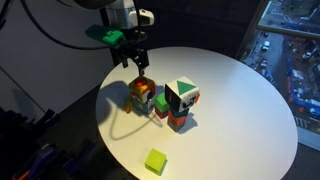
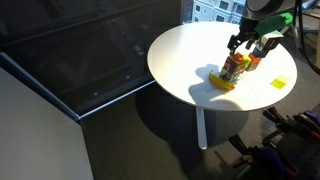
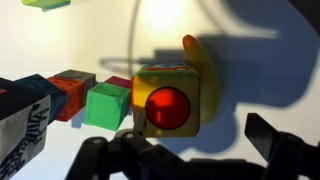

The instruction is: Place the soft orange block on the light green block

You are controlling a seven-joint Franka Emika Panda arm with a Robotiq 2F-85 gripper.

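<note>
- Wrist view puts the soft orange block (image 3: 168, 100) dead centre, with its big red circle facing the camera. It stands on another block, not on the light green block (image 3: 45, 4), which shows only as a lime sliver at the top left edge.
- A yellow banana lies on the table beside the orange block's stack.
- The fingers (image 3: 278, 140) are two dark shapes low in that view. They stand wide apart, with nothing between them and no contact with the block.
- In an exterior view the fingers (image 1: 124, 62) hang spread just above the orange block (image 1: 140, 95), and their shadow falls on the table (image 1: 240, 100) beside it.
- Just beside the orange block in the wrist view sits a plain green block (image 3: 107, 105). Next to that is a red-orange block (image 3: 72, 92), and a black-and-white patterned block (image 3: 25, 125) is cut off at the picture's edge.
- In an exterior view that cluster stands close to the orange block. Its top piece is a white block with a green triangle (image 1: 182, 93), and a red-orange one is below it.
- The light green block lies alone and well apart from everything, near the table's rim, in both exterior views (image 1: 155, 160) (image 2: 280, 82).
</note>
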